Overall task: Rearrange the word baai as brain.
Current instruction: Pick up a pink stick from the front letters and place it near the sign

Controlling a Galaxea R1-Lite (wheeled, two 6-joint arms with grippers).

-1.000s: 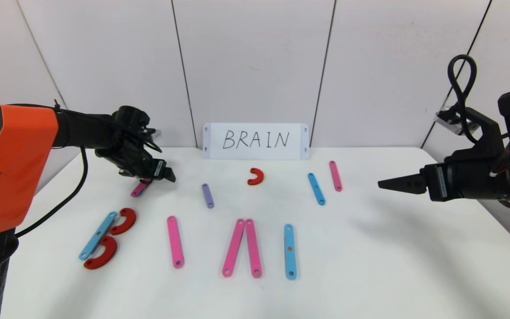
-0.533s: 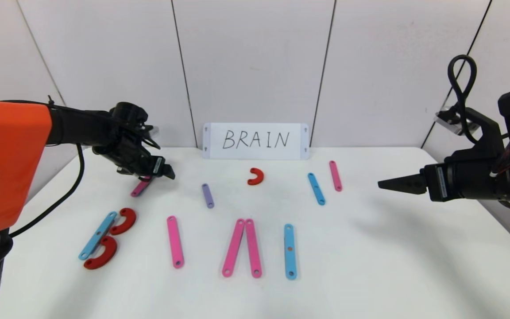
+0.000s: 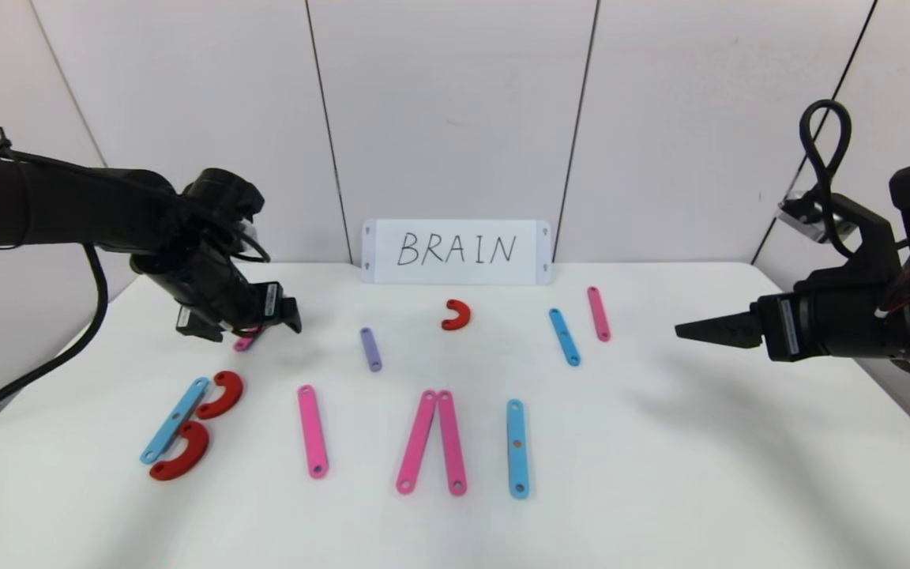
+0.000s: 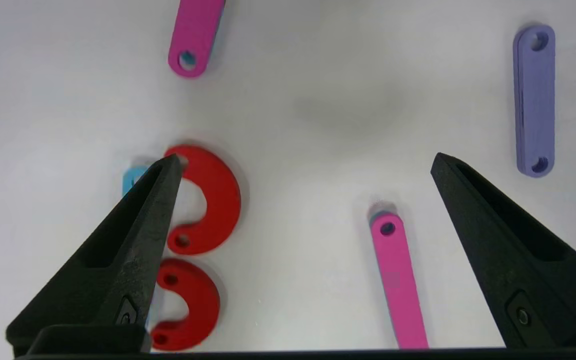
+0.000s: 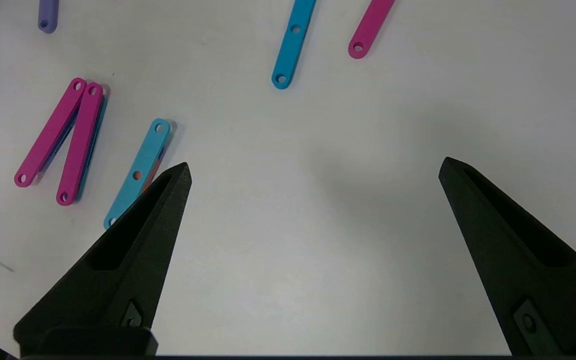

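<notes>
While left pincer (image 3: 242, 324) gapes, bare table just beneath.

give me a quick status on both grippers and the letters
Left gripper open, over bare table. Right gripper open, parked at right. Word unfinished.

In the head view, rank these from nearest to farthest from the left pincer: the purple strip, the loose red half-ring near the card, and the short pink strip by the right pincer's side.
1. purple strip, centre-left
2. red half-ring, before the card
3. pink strip, far right

Measured from the left pincer.
</notes>
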